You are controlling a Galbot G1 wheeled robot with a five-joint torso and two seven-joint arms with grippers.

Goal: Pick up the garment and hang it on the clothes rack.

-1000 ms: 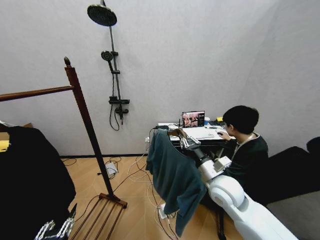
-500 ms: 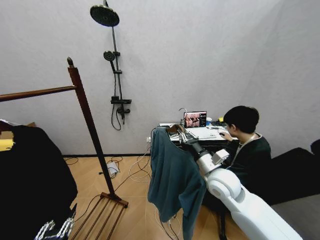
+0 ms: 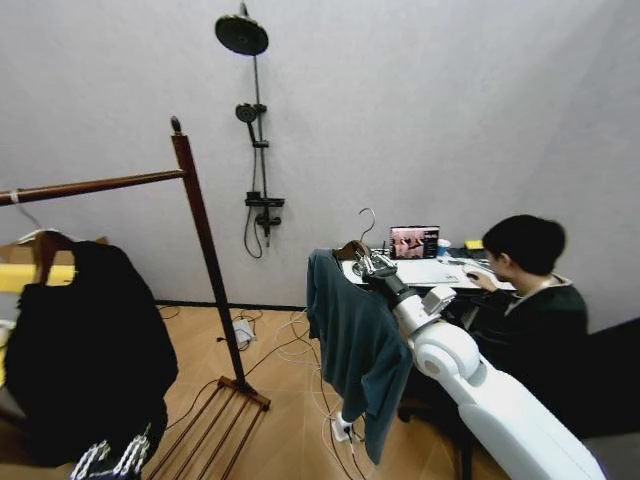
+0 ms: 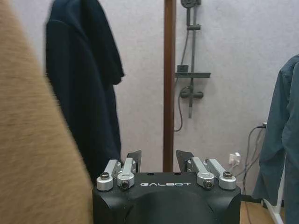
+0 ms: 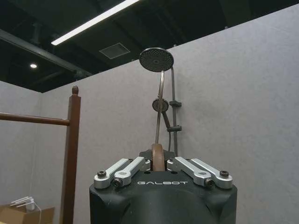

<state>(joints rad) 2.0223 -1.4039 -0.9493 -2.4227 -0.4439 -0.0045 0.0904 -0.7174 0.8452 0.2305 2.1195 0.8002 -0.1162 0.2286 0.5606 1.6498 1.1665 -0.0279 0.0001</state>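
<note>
The teal-blue garment (image 3: 355,340) hangs from a wooden hanger whose metal hook (image 3: 368,217) points up. My right gripper (image 3: 366,264) is shut on the hanger's neck (image 5: 158,158), and the hook wire (image 5: 161,107) rises between its fingers. The clothes rack stands to the left of the garment, with its dark post (image 3: 205,255) and horizontal bar (image 3: 90,187); the post (image 5: 72,154) also shows in the right wrist view. My left gripper (image 3: 110,460) hangs low at the bottom left, open (image 4: 160,158) and holding nothing, with the garment's sleeve (image 4: 280,140) off to one side.
A black garment (image 3: 90,350) hangs on the rack bar, and a tan coat (image 4: 32,140) is close to the left wrist. A shower fixture (image 3: 258,130) is on the back wall. A person sits at a desk (image 3: 430,270) behind the right arm. Cables lie on the floor (image 3: 285,350).
The whole view has swung so the rack and black garment sit farther right in the picture; the camera has turned. The right gripper still holds the hanger, slightly higher.
</note>
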